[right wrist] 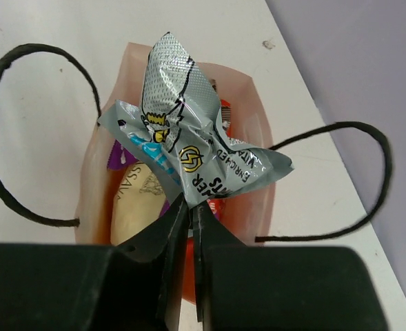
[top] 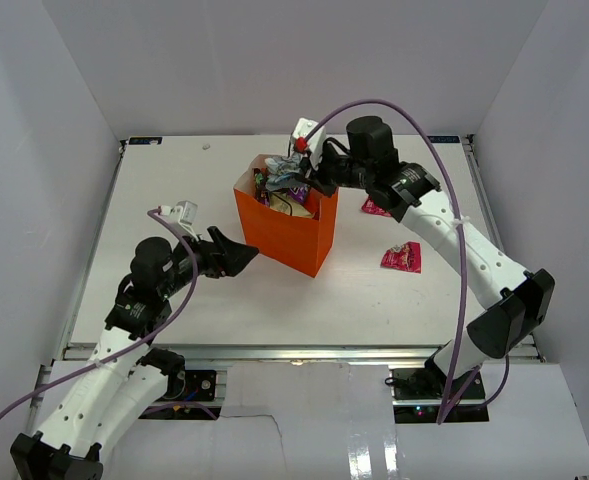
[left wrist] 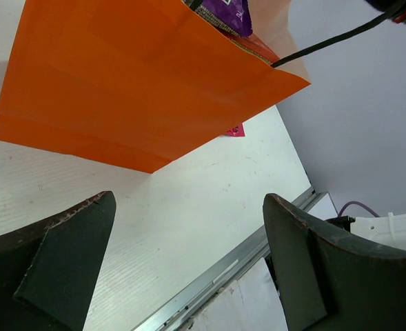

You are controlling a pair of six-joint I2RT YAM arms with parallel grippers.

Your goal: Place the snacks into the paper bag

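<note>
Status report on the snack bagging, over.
Right gripper shut on silver packet, over the bag mouth. Left gripper open, empty, near bag's side. Two pink packets left on table. Nothing in the way.

- The orange bag's (top: 284, 235) mouth is crowded: a silver packet (right wrist: 189, 152), pinched in the right gripper (right wrist: 192, 215), hangs over the snacks inside.
- Black cord handles (right wrist: 23, 131) arch on either side of the opening.
- The left gripper (top: 246, 253), jaws apart, sits just beside the bag's near wall.
- There is room on the table (top: 164, 190) to the bag's left; pink packets (top: 401, 258) lie to its right.
</note>
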